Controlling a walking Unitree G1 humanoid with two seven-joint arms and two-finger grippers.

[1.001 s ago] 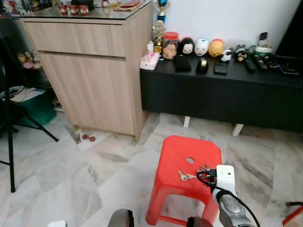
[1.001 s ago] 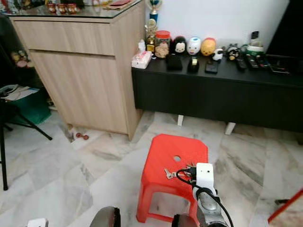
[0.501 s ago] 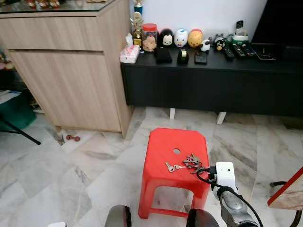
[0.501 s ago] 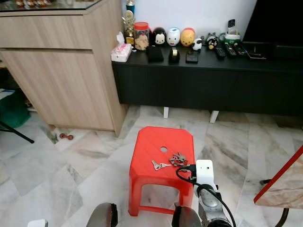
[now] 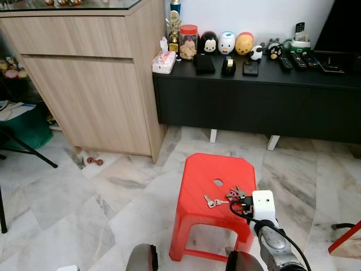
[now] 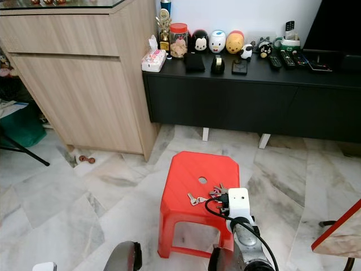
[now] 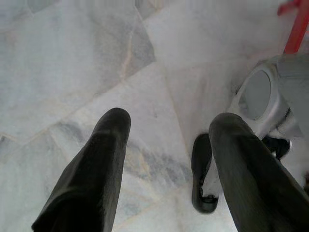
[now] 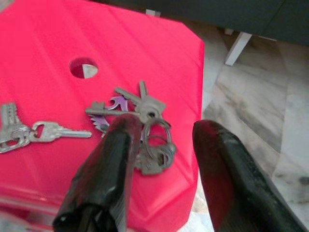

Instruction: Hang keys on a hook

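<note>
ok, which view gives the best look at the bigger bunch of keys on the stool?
The right wrist view: the key bunch lies close up on the red stool, just beyond the open right gripper. In both eye views it is a small cluster by the arm. The left wrist view faces floor.

Stool [image 5: 211, 180] on floor, centre front. On it: key bunch [image 8: 145, 125] at right, smaller key set [image 8: 29, 131] to its left, hole [image 8: 83, 67] behind. Right gripper [image 8: 161, 159] w/ parted fingers just over key bunch. Cabinet [image 5: 96, 73] behind-left; low console [image 5: 254, 96] behind, to cabinet's right.
</note>
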